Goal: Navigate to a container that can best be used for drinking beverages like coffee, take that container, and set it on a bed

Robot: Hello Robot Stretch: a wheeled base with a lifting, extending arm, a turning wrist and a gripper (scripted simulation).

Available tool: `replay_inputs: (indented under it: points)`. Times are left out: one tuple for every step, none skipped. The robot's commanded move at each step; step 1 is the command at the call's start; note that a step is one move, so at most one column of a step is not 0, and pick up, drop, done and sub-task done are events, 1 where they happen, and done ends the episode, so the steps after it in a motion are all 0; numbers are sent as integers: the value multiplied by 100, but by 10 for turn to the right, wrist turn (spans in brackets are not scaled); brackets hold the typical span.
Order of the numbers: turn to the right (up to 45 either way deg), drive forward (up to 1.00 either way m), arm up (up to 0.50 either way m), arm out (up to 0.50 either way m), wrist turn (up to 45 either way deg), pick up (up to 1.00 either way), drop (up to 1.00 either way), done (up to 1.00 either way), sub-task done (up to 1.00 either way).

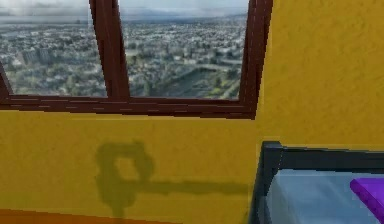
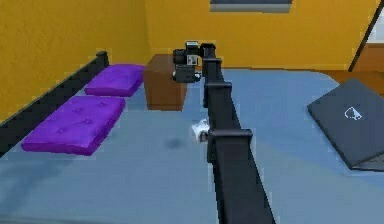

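Nearest in the forward view I see a corner of the bed (image 1: 310,195) at the lower right, a dark frame around a grey-blue mattress, with the edge of a purple pillow (image 1: 368,190) on it at the far right. Behind it stands a yellow wall (image 1: 320,80), and a window (image 1: 170,50) with a dark red frame looks out on a city.

In the arm side view the arm (image 2: 232,160) rises from the near edge across the blue bed cover. A small white thing (image 2: 200,128) lies on the bed just left of the arm; it is too small for me to call it a cup. To the left lie a near pillow (image 2: 75,125) and a far pillow (image 2: 115,80), both purple. A laptop (image 2: 350,115) rests on the cover at the right. The gripper (image 2: 182,68) sits at the arm's far end, in front of a brown nightstand (image 2: 160,88). I cannot tell whether its fingers are spread or pressed together, or whether it holds anything.
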Motion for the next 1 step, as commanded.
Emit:
replay_inputs:
  points:
    - [0,0,0,-8,0,0,0,0,0]
